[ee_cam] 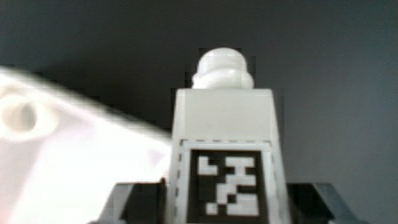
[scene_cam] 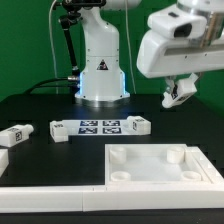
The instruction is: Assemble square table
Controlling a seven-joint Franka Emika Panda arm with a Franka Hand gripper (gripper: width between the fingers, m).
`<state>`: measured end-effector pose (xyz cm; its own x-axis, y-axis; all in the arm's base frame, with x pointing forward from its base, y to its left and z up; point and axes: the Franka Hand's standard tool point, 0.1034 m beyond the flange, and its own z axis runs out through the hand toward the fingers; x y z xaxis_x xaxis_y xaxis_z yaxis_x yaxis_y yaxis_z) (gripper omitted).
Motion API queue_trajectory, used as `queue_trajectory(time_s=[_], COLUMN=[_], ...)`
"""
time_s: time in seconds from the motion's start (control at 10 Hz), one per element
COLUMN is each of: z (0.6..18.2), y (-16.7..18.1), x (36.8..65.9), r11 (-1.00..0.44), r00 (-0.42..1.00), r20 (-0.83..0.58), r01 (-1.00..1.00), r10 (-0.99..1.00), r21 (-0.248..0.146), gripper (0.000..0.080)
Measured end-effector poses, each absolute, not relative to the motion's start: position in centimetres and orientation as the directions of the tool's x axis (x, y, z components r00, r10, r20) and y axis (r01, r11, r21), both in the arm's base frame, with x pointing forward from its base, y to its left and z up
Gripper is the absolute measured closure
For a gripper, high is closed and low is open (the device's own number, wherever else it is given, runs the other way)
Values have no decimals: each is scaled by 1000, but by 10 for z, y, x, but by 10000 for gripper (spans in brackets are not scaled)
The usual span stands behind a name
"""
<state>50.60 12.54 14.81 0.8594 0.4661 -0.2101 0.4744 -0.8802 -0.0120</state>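
Figure: a leg post (ee_cam: 228,115) is clamped between the partly closed jaws of the gripper (scene_cam: 179,92) and held well clear of the square panel (scene_cam: 160,168). Should the post be lowered off-axis, its rounded tip may be jammed on the rim of a corner socket (scene_cam: 178,154).

The marker board (scene_cam: 100,126) lies flat on the black table (scene_cam: 60,150)
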Motion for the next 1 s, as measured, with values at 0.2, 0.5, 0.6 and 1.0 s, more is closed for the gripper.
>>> queue_trajectory(time_s=[0.2,0.5,0.6,1.0], z=[160,155,153,172], y=[125,120,117,95], x=[523,528,528,613], r11=[-864,-852,-852,-841], r00=[864,831,813,788], r20=[-41,191,266,327], r01=[503,520,518,540], r10=[501,522,518,522], r21=[29,62,76,43], gripper=[509,509,509,509])
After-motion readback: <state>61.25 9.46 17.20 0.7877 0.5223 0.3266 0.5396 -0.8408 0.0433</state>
